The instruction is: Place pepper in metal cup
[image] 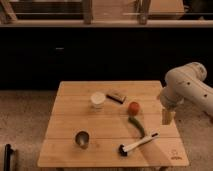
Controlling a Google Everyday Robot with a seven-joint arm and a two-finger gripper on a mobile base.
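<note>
Gripper [168,116] is seen over the right edge of the table [60,155], about midway along it. How far open it is cannot be told, and nothing is seen in its hold. Pepper [136,125] lies ungrasped right of centre, between red ball [133,107] and brush [137,145]. Metal cup [82,138] stands upright near the front edge, left of centre. Step judged: reach. Pepper is best taken across its slim middle, ball and brush left undisturbed.

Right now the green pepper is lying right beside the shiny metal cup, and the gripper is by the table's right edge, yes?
No. The camera view shows the pepper lying beside the red-orange ball, far from the metal cup. The gripper is by the right edge of the table.
</note>
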